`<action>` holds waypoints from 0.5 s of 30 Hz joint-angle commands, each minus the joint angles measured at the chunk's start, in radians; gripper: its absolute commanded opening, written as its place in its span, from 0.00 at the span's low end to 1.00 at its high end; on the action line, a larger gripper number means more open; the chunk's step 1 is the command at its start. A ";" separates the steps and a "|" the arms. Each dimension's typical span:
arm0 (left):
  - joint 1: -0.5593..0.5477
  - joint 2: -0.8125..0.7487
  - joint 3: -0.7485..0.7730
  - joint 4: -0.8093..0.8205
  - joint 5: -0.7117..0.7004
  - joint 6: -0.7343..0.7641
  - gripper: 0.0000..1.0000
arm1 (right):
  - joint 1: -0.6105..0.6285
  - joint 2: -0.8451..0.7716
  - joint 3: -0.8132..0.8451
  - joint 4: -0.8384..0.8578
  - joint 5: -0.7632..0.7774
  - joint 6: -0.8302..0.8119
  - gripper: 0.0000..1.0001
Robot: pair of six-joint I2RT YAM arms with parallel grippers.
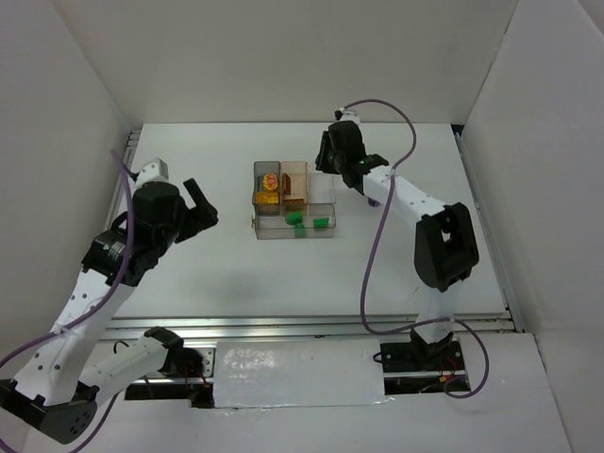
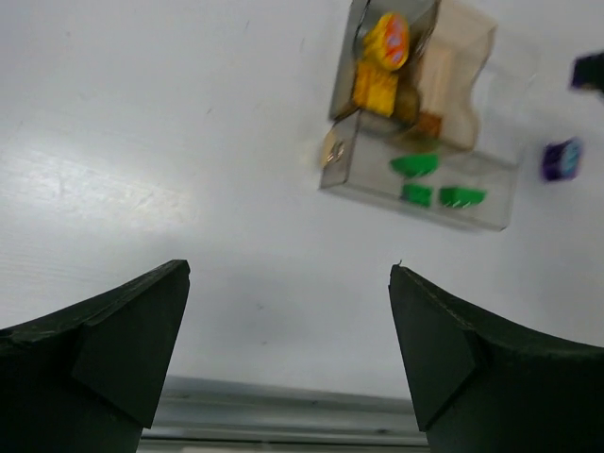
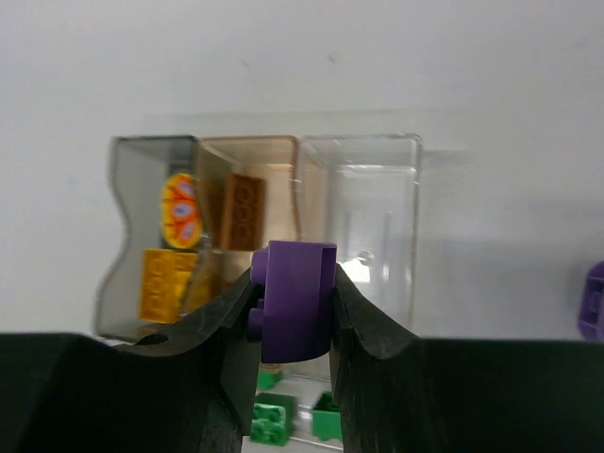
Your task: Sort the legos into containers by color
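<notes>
The left gripper (image 2: 289, 274) hangs empty over the table (image 2: 142, 142), jaws wide apart, short of the tray (image 3: 415, 236). The tray's long compartment holds three green bricks (image 2: 415, 165). Beyond it, yellow bricks (image 3: 165, 283) fill the grey compartment and two orange-brown bricks (image 3: 245, 212) the tan one. The right gripper (image 3: 294, 281) is clamped on a purple brick (image 3: 297, 311) above the tray, near the bare-looking clear compartment (image 3: 363, 226). A second purple brick (image 2: 562, 159) lies beside the tray, so only purple seems left
</notes>
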 commanded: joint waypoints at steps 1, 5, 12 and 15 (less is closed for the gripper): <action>0.003 -0.042 -0.102 0.027 0.052 0.135 1.00 | -0.010 0.109 0.114 -0.265 0.029 -0.103 0.05; 0.001 -0.110 -0.168 0.002 -0.015 0.181 1.00 | -0.010 0.191 0.231 -0.312 0.052 -0.120 0.05; 0.009 -0.228 -0.264 0.080 -0.056 0.207 0.99 | -0.010 0.228 0.252 -0.318 0.013 -0.101 0.40; 0.012 -0.224 -0.267 0.079 -0.028 0.219 1.00 | -0.010 0.208 0.239 -0.312 -0.018 -0.095 0.58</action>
